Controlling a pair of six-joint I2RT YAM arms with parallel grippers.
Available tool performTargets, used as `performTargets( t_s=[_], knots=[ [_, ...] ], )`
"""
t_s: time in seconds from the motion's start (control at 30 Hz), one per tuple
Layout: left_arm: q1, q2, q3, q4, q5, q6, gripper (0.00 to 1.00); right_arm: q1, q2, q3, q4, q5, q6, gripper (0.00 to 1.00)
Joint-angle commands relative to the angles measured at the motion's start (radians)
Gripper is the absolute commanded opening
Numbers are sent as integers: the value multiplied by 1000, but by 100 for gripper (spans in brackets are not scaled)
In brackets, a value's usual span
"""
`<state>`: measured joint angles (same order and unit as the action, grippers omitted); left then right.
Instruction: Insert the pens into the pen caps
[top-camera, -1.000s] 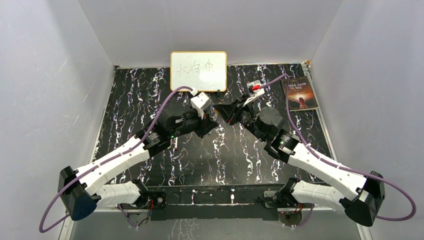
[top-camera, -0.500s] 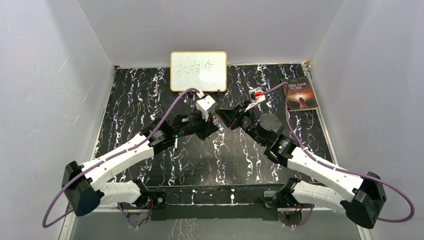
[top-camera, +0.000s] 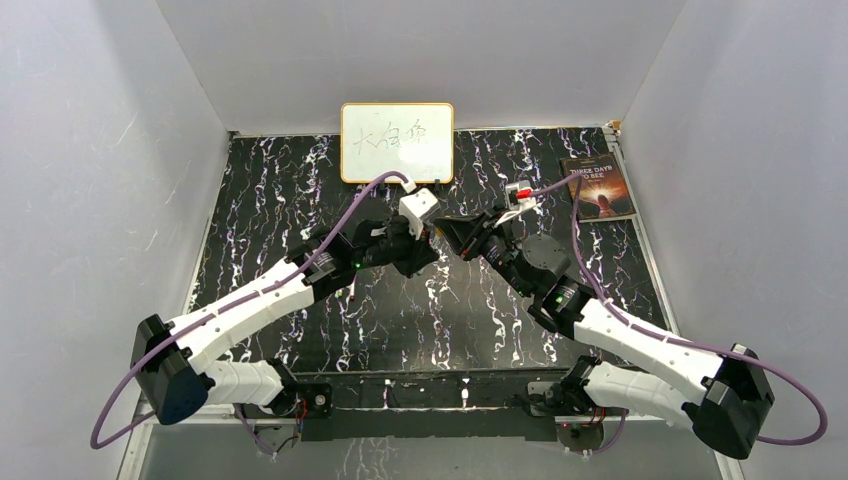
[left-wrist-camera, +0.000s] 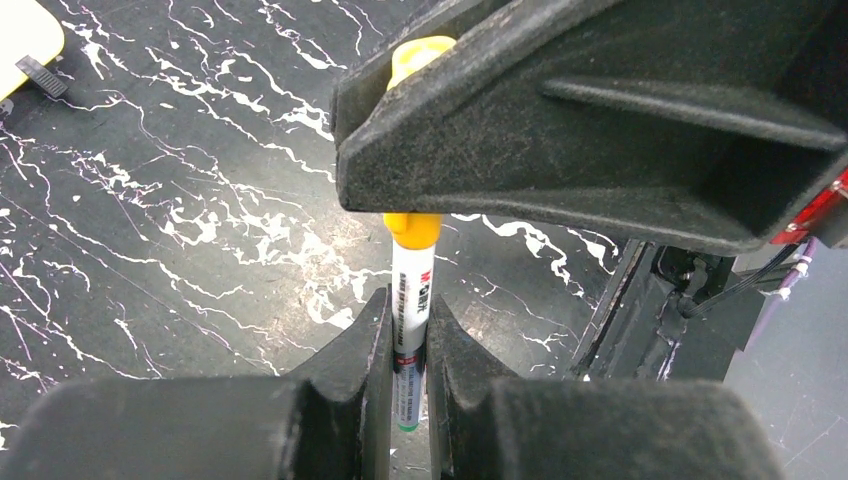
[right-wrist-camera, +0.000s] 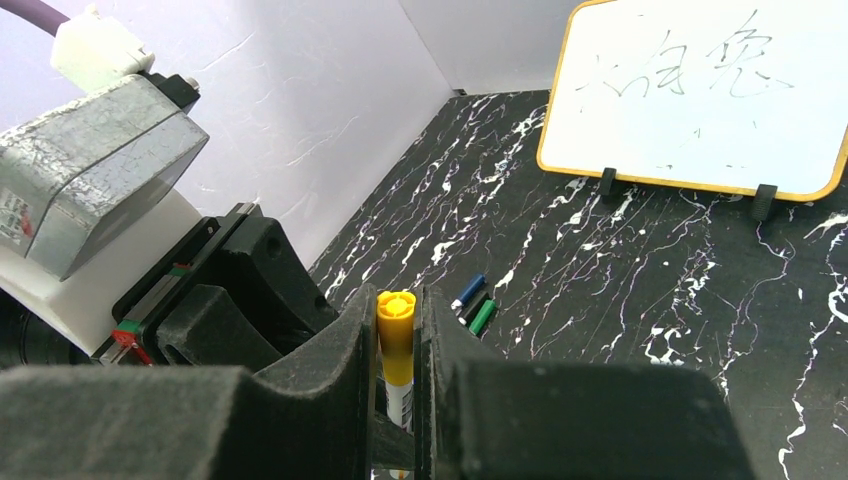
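1. You see the left claw (left-wrist-camera: 405, 345) pinching the pen (left-wrist-camera: 409, 300) by its barrel, above the middle of the tabletop (top-camera: 260, 200).
2. Your right claw (right-wrist-camera: 398, 310) pinches the yellow cap (right-wrist-camera: 396, 345), which sits over that pen's end.

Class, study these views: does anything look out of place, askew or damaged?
Nothing stands out. The pen in the left fingers lines up straight with the yellow cap in the right fingers; capped pens lie together.
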<state>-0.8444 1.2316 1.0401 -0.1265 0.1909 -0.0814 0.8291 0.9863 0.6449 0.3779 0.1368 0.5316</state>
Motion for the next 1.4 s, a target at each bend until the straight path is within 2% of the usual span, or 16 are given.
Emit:
performTargets(
  t_s=[0.0,0.67,0.93,0.97,1.0,1.1,1.17,1.23,1.37],
  knots=[
    [46,-23,154,339,-70,2,0,74,46,-78,-238,-214,28,0],
    [100,-2,171,347,1,-34,0,107,66,-125,-209,-212,62,0],
    [100,-32,86,269,150,-47,0,105,-11,-46,-271,-99,41,0],
    [100,-45,57,265,155,-57,0,105,-15,-28,-284,-88,33,2],
    [100,-59,30,263,154,-69,0,105,-19,-12,-293,-80,22,9],
    [100,-119,-70,255,144,-113,0,105,-30,23,-313,-52,9,40],
    [99,-161,-123,237,123,-123,0,105,-39,34,-322,-41,1,52],
    [99,-192,-154,204,94,-120,0,105,-47,31,-330,-39,-1,58],
    [100,-214,-176,141,57,-109,0,105,-88,2,-330,-24,17,60]
  ],
)
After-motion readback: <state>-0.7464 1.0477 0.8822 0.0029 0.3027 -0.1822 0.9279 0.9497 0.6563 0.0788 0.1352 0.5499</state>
